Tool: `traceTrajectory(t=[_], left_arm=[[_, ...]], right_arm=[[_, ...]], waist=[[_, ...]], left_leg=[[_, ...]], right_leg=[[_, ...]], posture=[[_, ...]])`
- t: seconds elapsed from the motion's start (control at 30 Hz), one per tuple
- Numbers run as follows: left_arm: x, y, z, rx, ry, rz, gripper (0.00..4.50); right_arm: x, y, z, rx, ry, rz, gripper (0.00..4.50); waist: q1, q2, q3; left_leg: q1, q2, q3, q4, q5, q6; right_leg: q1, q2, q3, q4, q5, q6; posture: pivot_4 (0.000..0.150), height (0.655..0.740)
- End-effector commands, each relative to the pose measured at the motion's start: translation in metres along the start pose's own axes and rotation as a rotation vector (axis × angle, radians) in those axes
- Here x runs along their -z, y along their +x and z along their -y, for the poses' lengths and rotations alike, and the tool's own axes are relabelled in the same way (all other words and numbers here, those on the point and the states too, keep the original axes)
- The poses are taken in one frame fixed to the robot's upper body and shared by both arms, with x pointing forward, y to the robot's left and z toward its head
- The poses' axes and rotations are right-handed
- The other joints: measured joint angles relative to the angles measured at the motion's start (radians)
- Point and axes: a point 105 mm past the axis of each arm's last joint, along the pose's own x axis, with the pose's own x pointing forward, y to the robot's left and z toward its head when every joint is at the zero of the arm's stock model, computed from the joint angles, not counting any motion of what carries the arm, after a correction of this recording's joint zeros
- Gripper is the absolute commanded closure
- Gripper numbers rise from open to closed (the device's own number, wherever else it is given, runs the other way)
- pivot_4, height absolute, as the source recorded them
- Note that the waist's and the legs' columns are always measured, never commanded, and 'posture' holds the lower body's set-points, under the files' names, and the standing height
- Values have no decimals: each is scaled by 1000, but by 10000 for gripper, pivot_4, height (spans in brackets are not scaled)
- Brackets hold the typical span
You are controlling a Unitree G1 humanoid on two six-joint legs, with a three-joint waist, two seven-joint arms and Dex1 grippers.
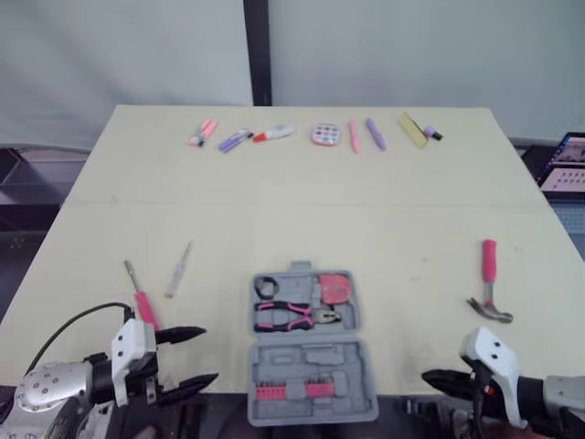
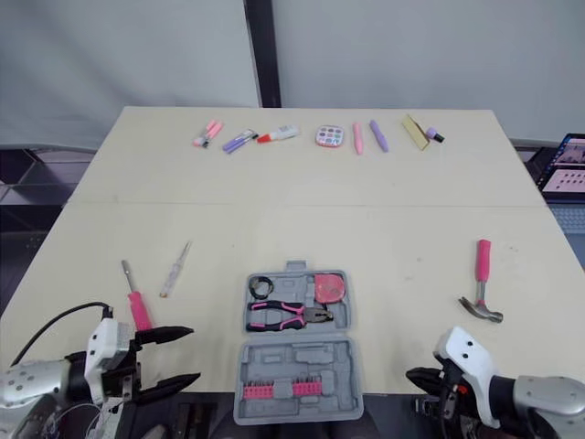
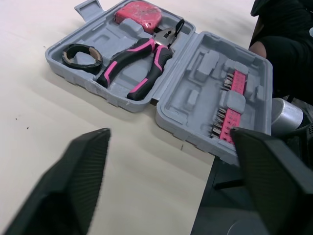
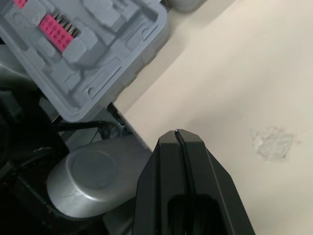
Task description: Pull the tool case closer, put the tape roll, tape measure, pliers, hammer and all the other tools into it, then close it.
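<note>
The grey tool case lies open at the table's near edge. In it sit the black tape roll, the pink tape measure, the pink-handled pliers and a row of pink bits. A pink hammer lies to the right of the case. A pink screwdriver and a pale tester screwdriver lie to its left. My left gripper is open, empty, near the screwdriver's handle. My right gripper is shut, empty, at the near right edge.
A row of small items lies along the table's far edge: pink and purple markers, a round pink palette, a purple pen and a yellow block. A laptop stands off the table at the right.
</note>
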Motion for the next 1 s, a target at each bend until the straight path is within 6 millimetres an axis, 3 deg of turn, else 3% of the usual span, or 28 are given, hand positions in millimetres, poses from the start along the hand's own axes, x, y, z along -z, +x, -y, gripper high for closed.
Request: traceTrajectory(t=[0.03, 0.17, 0.43, 1.0], left_arm=[[-1, 0, 0, 6, -8, 3, 22993], [-2, 0, 1, 18, -7, 1, 44115], [16, 10, -12, 21, -82, -206, 44674], [27, 72, -29, 96, 22, -197, 44674]], right_arm=[[-2, -2, 4, 21, -3, 11, 45000], [-5, 0, 4, 15, -11, 12, 45000], [-22, 24, 19, 31, -71, 21, 45000], [-39, 74, 28, -13, -157, 10, 45000]], waist=[[1, 0, 0], [0, 0, 0], [-1, 0, 0], [-1, 0, 0]], left_leg=[[0, 0, 0, 0, 0, 0], [0, 0, 0, 0, 0, 0], [1, 0, 0, 0, 0, 0], [0, 0, 0, 2, 0, 0]], right_leg=[[0, 0, 0, 0, 0, 0], [0, 0, 0, 0, 0, 0], [0, 0, 1, 0, 0, 0], [-3, 0, 0, 9, 0, 0]], posture=[[1500, 7336], [1500, 7336], [1500, 7336], [1500, 7336]])
